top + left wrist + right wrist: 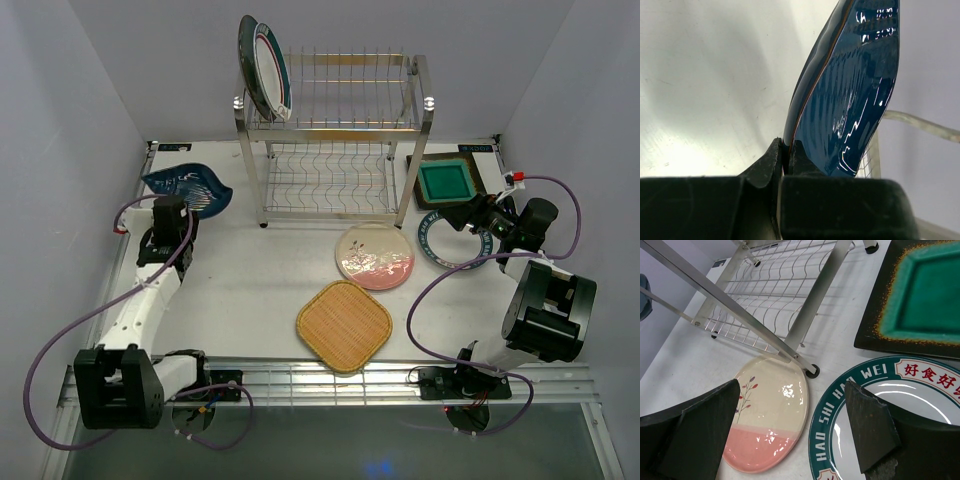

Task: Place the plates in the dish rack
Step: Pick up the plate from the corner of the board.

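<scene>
1. Your left hand (786, 159) was pinched down tight on the edge of the dark blue leaf plate (850, 100), with the rim caught between the two fingers.
2. In the top view that leaf plate was way out at the far left of the worktop (260, 290), left of the dish rack (335, 150) and apart from it. The wrist view showed it tipped up on edge in your grip. I honestly couldn't tell if it was fully off the surface.
3. Your right hand (790, 387) was spread wide and holding nothing. It hung well above the far-left rim of the white teal-rimmed plate (880, 382), the one with the lettering round the border. One finger (870, 430) was over that plate and the other was over toward the pink-cream floral plate (770, 415).
4. The green square plate (445, 182) lay flat just beyond the white one, right beside the rack's right-hand posts.
5. The floral plate lay flat in front of the rack, and the orange woven plate (343, 325) was just beside it, nearer the arm bases.
6. Up on the rack's top tier, at the left end, a white colour-rimmed plate (268, 68) stood on edge. A darker round plate (243, 45) was right against its left side.
</scene>
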Controlling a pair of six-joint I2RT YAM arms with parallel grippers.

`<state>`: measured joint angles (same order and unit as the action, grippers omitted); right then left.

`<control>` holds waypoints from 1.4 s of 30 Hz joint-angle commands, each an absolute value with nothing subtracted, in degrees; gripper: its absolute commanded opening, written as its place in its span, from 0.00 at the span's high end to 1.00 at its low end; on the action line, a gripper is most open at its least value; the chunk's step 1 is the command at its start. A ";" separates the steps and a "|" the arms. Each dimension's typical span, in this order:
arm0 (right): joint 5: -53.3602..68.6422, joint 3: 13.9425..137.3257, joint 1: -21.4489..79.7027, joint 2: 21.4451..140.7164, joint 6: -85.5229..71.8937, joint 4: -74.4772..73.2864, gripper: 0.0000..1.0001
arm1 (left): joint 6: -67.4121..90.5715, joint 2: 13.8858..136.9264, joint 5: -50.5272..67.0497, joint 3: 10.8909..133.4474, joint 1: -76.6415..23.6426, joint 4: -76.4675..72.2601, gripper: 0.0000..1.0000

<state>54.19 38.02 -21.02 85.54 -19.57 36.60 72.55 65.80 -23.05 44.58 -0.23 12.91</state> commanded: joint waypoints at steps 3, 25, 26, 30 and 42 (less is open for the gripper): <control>54.93 38.23 -21.45 84.64 -19.78 39.11 0.10 | 67.59 56.61 -25.49 44.66 -1.32 8.96 1.00; 54.84 38.23 -21.53 84.11 -19.69 39.02 0.10 | 52.65 35.16 -11.43 48.78 -2.02 14.41 1.00; 54.84 38.23 -21.53 84.11 -19.60 39.02 0.10 | 52.04 35.24 -11.08 49.21 -2.02 14.33 1.00; 54.93 38.23 -21.62 84.29 -19.78 39.02 0.10 | 50.71 36.65 -8.27 52.11 -2.02 14.41 1.00; 55.28 38.41 -21.71 84.55 -20.04 39.02 0.10 | 50.98 37.09 -0.27 55.45 -2.11 13.27 1.00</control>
